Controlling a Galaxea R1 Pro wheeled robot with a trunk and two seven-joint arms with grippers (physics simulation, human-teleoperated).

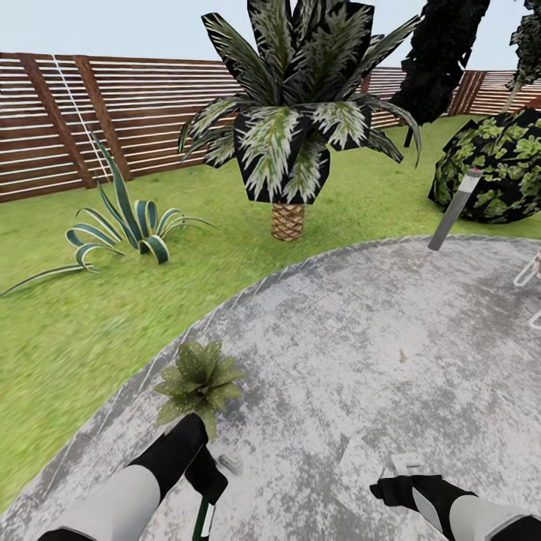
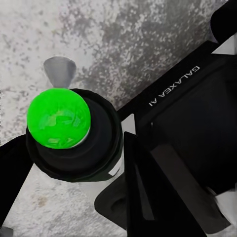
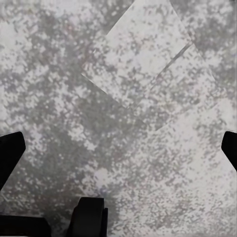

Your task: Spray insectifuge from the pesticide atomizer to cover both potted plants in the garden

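Head view: the robot stands on a grey stone paving slab [image 1: 361, 330] bordered by green lawn [image 1: 90, 315] and a brown slatted wooden fence [image 1: 113, 113]. One potted plant [image 1: 198, 382], a low rosette of speckled green leaves, sits on the slab near its curved edge, directly ahead of the left gripper [image 1: 204, 481]. That gripper points down at the slab, and a green-and-white object projects below it at the picture's lower edge. The right gripper [image 1: 402, 481] hangs low over bare paving, well apart from the plant. A tall palm [image 1: 297, 113] and a striped agave [image 1: 128, 225] stand on the lawn farther back; a dark leafy shrub [image 1: 496, 169] and a tilted grey post [image 1: 454, 210] lie to the right. Left wrist view: the left gripper [image 2: 94, 163] is clamped around the black collar of the pesticide atomizer [image 2: 69, 136], whose bright green cap faces the camera, above the paving. Right wrist view: the black fingertips [image 3: 11, 150] stand wide apart, with nothing between them and mottled grey paving beneath.
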